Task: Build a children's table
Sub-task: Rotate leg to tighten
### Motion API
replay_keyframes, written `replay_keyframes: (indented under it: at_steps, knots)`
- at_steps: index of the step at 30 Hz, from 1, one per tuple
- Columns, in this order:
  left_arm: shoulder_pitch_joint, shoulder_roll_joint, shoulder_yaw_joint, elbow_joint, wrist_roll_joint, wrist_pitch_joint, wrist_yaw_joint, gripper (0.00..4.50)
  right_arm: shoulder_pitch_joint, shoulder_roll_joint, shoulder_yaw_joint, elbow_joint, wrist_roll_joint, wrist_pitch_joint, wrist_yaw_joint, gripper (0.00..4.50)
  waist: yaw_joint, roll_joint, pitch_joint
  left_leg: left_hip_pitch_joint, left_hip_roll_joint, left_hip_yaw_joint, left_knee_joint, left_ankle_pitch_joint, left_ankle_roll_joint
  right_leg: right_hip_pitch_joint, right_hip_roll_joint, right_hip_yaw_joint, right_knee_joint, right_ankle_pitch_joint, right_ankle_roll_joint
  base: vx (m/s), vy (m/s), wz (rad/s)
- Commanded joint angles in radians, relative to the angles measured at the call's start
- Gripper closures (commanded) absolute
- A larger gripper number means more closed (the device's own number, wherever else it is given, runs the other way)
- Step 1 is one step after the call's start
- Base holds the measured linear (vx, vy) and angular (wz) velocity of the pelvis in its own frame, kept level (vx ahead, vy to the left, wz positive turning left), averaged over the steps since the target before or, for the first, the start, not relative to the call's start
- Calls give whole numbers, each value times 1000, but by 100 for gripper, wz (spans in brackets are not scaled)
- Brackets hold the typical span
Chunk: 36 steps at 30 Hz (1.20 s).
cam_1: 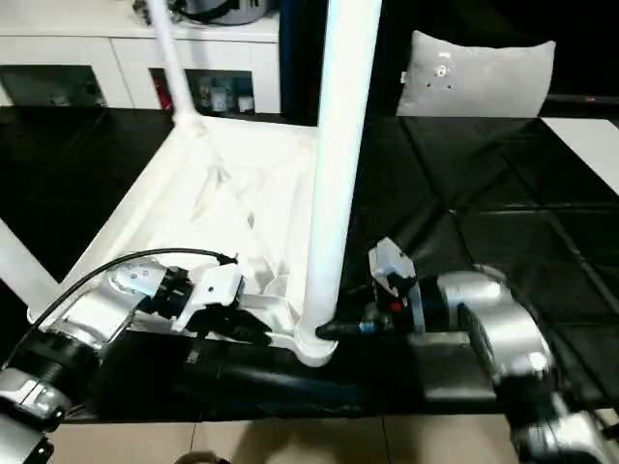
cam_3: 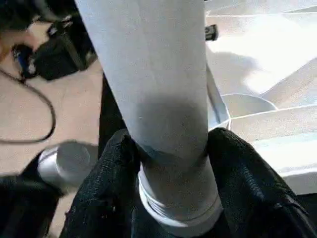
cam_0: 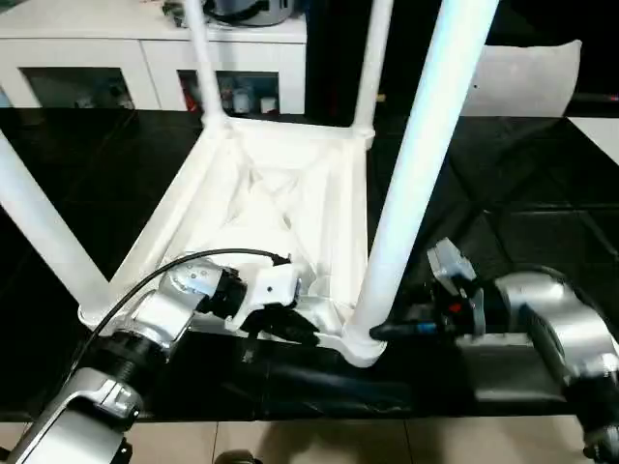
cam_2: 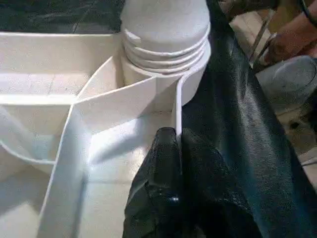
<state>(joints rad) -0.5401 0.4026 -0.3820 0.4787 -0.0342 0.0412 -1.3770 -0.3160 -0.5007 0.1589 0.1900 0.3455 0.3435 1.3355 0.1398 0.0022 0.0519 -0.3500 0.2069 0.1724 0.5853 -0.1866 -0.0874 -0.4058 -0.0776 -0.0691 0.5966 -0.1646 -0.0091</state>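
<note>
Tabletop [cam_0: 290,208], white plastic and turned upside down so its ribbed underside faces up, lies in the middle of the frame on the glossy black bench [cam_0: 542,193], running from the lower centre toward the upper centre. Four white legs rise from its corner sockets: the near right leg [cam_0: 411,184] stands tall through the centre of the left eye view and leaves the top edge, the near left leg [cam_0: 44,227] slants out toward the left edge, and the two far legs [cam_0: 203,58] stand at the upper centre. The right hand [cam_0: 387,331], at the lower right, is closed around the base of the near right leg just above its socket; in the right wrist view its two black fingers [cam_3: 106,183] press on either side of the tube, right above the threaded end. The left hand [cam_0: 290,333], at the lower left of centre, is clamped on the near edge of the tabletop; the left wrist view shows its black fingers [cam_2: 166,173] pinching a thin upright white wall just beside the threaded socket [cam_2: 166,47]. A grey cushion [cam_1: 479,72] leans at the upper right beyond the bench, and a white cabinet [cam_0: 116,58] stands across the upper left.
</note>
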Motion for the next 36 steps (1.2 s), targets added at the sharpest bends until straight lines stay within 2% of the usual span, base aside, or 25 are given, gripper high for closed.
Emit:
replay_keyframes:
  at_steps: [1, 2, 4, 5, 6, 7, 8, 10, 11, 12, 13, 14, 15, 16, 17, 19, 21, 22, 23, 25, 26, 28, 31, 33, 36]
  knots:
    - [-3, -63, 4, -36, 7, 71, 108, 450, -4, 70, 23, -39, 3, 37, -115, 262, -10, -5, -58, 3, 22, 0, -72, -238, 26, 47, -58, 39, -77, -374, -173, 0, 0, 0]
    - [-4, -82, 12, -46, 8, 101, 147, 450, -6, 99, 19, -37, -16, 40, -175, 262, -18, -9, -54, 6, 16, -3, -73, -280, 5, 45, -62, 32, -91, -503, -129, -54, -1, -5]
    - [-8, -112, 17, -57, 18, 142, 205, 450, -12, 150, 11, -23, -41, 38, -267, 262, -28, -8, -53, 9, 11, -6, -72, -301, -3, 43, -64, 28, -104, -582, -93, -54, 1, -5]
    - [-9, -125, 16, -61, 27, 157, 230, 450, -15, 174, 6, -14, -51, 36, -305, 262, -45, -8, -52, 7, 8, -10, -72, -314, -5, 42, -64, 22, -113, -633, -62, 0, 0, 0]
    - [-13, -154, 19, -68, 33, 193, 271, 450, -30, 222, -13, 13, -73, 40, -398, 262, -50, -6, -52, 6, 8, -12, -72, -318, -4, 42, -64, 20, -115, -636, -58, 0, 0, 0]
    - [-16, -169, 21, -69, 36, 206, 293, 450, -36, 242, -19, 23, -80, 42, -436, 262, -59, -8, -51, 2, 7, -12, -72, -322, -5, 41, -62, 20, -117, -637, -56, 0, 0, 0]
    - [-20, -187, 24, -71, 41, 223, 320, 450, -44, 267, -27, 36, -89, 45, -481, 262, -71, -6, -50, 0, 6, -15, -73, -337, -9, 42, -60, 12, -120, -649, -49, 0, 0, 0]
    - [-37, -258, 32, -66, 69, 279, 438, 450, -80, 349, -57, 89, -132, 54, -665, 262, -89, 1, -51, 4, 5, -19, -72, -357, -9, 40, -60, 6, -124, -646, -52, 0, 0, 0]
    - [-37, -258, 32, -66, 69, 279, 438, 450, -80, 349, -57, 89, -132, 54, -665, 262, -98, 1, -52, 1, 4, -22, -73, -364, -9, 45, -58, -1, -127, -637, -48, 0, 0, 0]
    - [-46, -291, 39, -55, 87, 291, 500, 450, -99, 385, -74, 114, -148, 57, -746, 262, -102, 7, -56, 2, 4, -23, -73, -358, 4, 49, -61, 1, -128, -596, -57, 0, 0, 0]
    - [-55, -332, 56, -44, 97, 303, 575, 450, -121, 417, -92, 141, -168, 58, -829, 262, -108, 11, -55, -4, 7, -23, -76, -359, 7, 50, -59, 1, -124, -568, -67, 0, 0, 0]
    - [-66, -374, 75, -31, 104, 304, 652, 450, -140, 444, -111, 167, -179, 45, -891, 262, -117, 12, -51, -2, 7, -22, -76, -387, 5, 46, -55, -9, -129, -564, -73, 0, 0, 0]
    - [-68, -377, 76, -30, 106, 302, 659, 450, -140, 446, -116, 167, -176, 38, -891, 262, -118, 9, -53, 1, 5, -22, -72, -397, 4, 47, -57, -15, -133, -573, -68, 0, 0, 0]
    - [-71, -383, 77, -29, 116, 293, 678, 450, -139, 455, -134, 167, -167, 14, -889, 207, -113, 6, -61, 9, 0, -18, -67, -374, 16, 47, -63, -13, -134, -548, -73, 0, 0, 0]
    - [-69, -380, 76, -32, 119, 291, 675, 450, -136, 459, -153, 162, -159, 0, -891, 193, -109, 9, -62, -2, 6, -16, -74, -329, 39, 52, -63, -3, -121, -457, -102, 0, 0, 0]
    - [-68, -378, 76, -35, 120, 290, 673, 450, -134, 462, -165, 159, -156, -8, -897, 185, -106, 9, -64, -5, 9, -14, -75, -303, 45, 53, -62, 2, -113, -404, -124, 0, 0, 0]
    - [-54, -330, 60, -45, 140, 260, 630, 450, -118, 426, -180, 144, -156, -56, -872, 157, -94, 13, -66, 2, 12, -7, -72, -277, 50, 49, -63, 8, -107, -358, -152, 0, 0, 0]
    - [-53, -325, 59, -45, 141, 258, 625, 450, -116, 422, -181, 141, -155, -59, -866, 157, -92, 12, -68, 1, 12, -7, -72, -267, 51, 50, -63, 9, -104, -339, -159, 0, 0, 0]
    - [-47, -313, 59, -47, 145, 254, 614, 450, -110, 412, -185, 137, -154, -72, -851, 149, -86, 12, -72, -4, 12, -6, -70, -230, 57, 56, -64, 11, -96, -286, -174, 0, 0, 0]
    - [-38, -287, 64, -47, 141, 236, 589, 450, -93, 370, -188, 120, -147, -89, -795, 138, -76, 14, -74, -5, 11, -1, -66, -182, 69, 58, -65, 15, -86, -215, -195, 27, -15, 1]
    - [-34, -268, 68, -48, 137, 236, 574, 450, -82, 342, -193, 108, -136, -94, -754, 122, -67, 13, -78, -10, 11, 0, -61, -128, 83, 63, -62, 16, -71, -128, -217, 0, 0, 0]
    - [-29, -237, 65, -47, 132, 219, 542, 450, -69, 299, -201, 89, -116, -97, -682, 106, -61, 13, -80, -15, 11, 0, -58, -90, 104, 66, -62, 15, -64, -81, -230, 0, 0, 0]
    - [-27, -211, 61, -45, 127, 212, 507, 450, -57, 253, -195, 75, -106, -101, -612, 79, -52, 15, -77, -12, 14, 2, -58, -108, 110, 64, -63, 15, -69, -117, -227, 0, 0, 0]
    - [-25, -160, 43, -37, 115, 158, 415, 450, -42, 166, -175, 63, -90, -111, -475, 62, -47, 16, -71, -8, 15, 2, -62, -163, 94, 62, -63, 13, -80, -215, -202, 0, 0, 0]
    - [-20, -118, 22, -34, 105, 110, 323, 450, -32, 102, -147, 59, -89, -146, -371, 49, -46, 16, -69, -4, 17, -1, -66, -206, 75, 59, -64, 11, -88, -292, -180, 0, 0, 0]
